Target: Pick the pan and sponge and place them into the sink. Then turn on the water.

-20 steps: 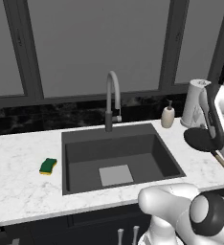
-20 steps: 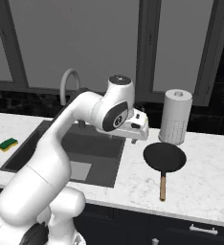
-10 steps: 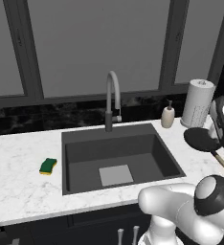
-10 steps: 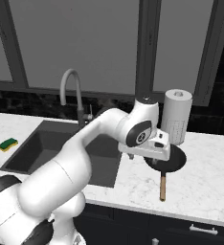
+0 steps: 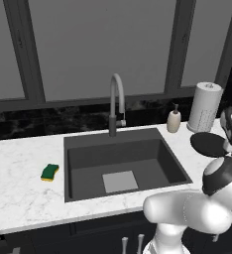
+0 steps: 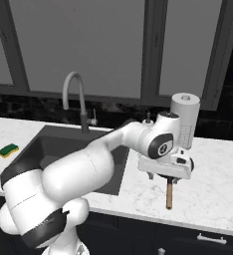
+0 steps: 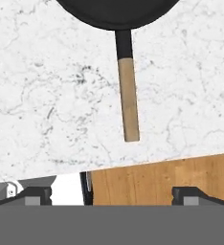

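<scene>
A round black frying pan (image 7: 116, 12) with a thin light-brown wooden handle lies on the white veined marble counter (image 5: 19, 198), to the right of the dark grey rectangular sink (image 5: 123, 166). The gripper (image 7: 111, 196) hangs over the handle, its fingers spread wide and touching nothing. A small green-and-yellow sponge (image 5: 49, 172) sits on the counter left of the sink. The basin holds only a lighter grey square patch (image 5: 119, 181). A tall white paper-towel roll (image 6: 184, 121) stands behind the pan.

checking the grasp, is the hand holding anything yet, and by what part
Nothing is held. The hand is open above the counter, and the pan lies free, its handle clear of both fingertips.
</scene>
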Controlling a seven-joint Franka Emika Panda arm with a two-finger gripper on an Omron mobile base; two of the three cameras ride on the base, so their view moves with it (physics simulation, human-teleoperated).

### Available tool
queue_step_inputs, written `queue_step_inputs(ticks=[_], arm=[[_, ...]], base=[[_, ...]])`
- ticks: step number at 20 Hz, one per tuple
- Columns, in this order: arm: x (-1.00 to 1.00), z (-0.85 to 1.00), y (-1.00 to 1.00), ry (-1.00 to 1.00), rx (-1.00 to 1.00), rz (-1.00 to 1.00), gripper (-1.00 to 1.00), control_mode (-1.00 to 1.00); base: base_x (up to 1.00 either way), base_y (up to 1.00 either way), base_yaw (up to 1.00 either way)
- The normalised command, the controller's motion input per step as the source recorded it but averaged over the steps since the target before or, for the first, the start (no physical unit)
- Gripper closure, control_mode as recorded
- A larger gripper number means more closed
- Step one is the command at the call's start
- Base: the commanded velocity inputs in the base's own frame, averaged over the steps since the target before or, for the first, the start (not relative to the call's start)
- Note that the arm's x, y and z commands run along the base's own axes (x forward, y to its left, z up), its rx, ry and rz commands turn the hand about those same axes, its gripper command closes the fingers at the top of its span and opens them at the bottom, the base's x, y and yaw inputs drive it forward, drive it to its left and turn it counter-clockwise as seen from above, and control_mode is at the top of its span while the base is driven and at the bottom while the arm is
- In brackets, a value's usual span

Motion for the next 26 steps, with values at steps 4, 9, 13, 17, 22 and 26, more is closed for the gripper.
queue_step_inputs(ticks=[4,9,13,17,22,26], arm=[[0.19,-0.45,-0.38,0.05,0.03,0.00,-1.00,-1.00],[0.35,-0.52,-0.21,0.00,0.04,0.00,-1.00,-1.00],[0.40,-0.51,-0.11,0.00,0.03,0.00,-1.00,-1.00],[0.33,-0.52,-0.10,0.01,0.00,0.00,-1.00,-1.00],[0.15,-0.55,-0.16,0.00,0.00,0.00,-1.00,-1.00],[0.02,-0.48,-0.09,0.00,0.00,0.00,-1.00,-1.00]], base=[[0.00,0.00,0.00],[0.00,0.00,0.00],[0.00,0.00,0.00],[0.00,0.00,0.00],[0.00,0.00,0.00],[0.00,0.00,0.00]])
